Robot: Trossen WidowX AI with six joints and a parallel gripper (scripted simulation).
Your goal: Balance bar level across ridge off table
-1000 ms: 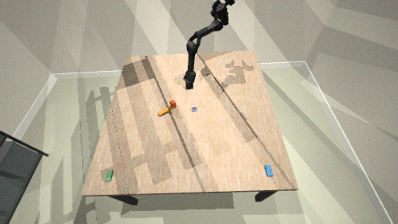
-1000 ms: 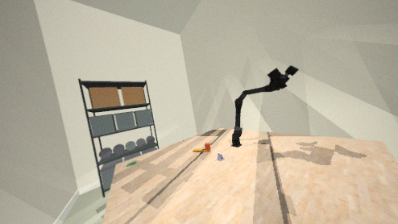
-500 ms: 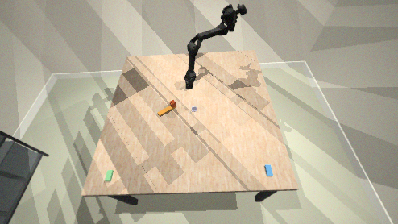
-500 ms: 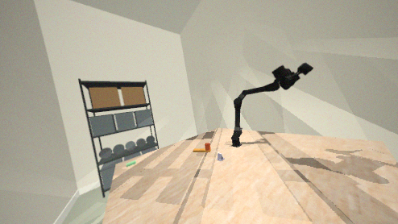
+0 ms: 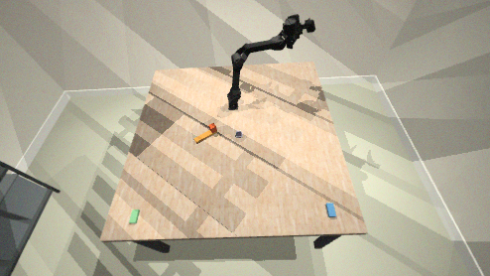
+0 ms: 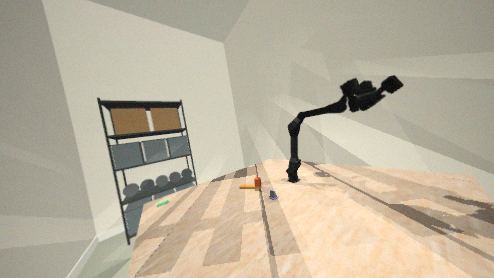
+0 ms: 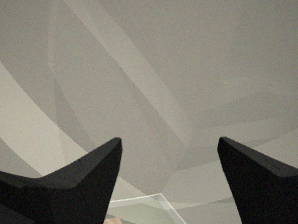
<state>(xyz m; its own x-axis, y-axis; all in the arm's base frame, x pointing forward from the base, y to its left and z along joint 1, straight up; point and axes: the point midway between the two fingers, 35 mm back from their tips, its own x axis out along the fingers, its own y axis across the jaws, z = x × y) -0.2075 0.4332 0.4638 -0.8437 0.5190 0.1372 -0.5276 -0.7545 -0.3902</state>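
The bar (image 5: 204,137) (image 6: 247,186) is yellow-orange, with a red-orange block (image 5: 212,128) (image 6: 257,181) at one end. The bar lies low on the table (image 5: 278,199) (image 6: 200,235), and the block stands higher than the bar. The small dark grey-blue ridge (image 5: 238,134) (image 6: 272,194) stands apart from it, to the right in the top and exterior views, with nothing on it. My gripper (image 7: 172,144) is open, with only wall and floor showing between the fingers. It is raised high, beyond the back of the table and far from bar and ridge.
A green block (image 5: 134,216) (image 6: 162,203) lies near the table's front left corner in the top view, and a blue block (image 5: 330,209) near the front right. The arm (image 5: 263,46) (image 6: 322,109) reaches up and back from its base. A shelf rack (image 6: 145,134) stands beyond the table.
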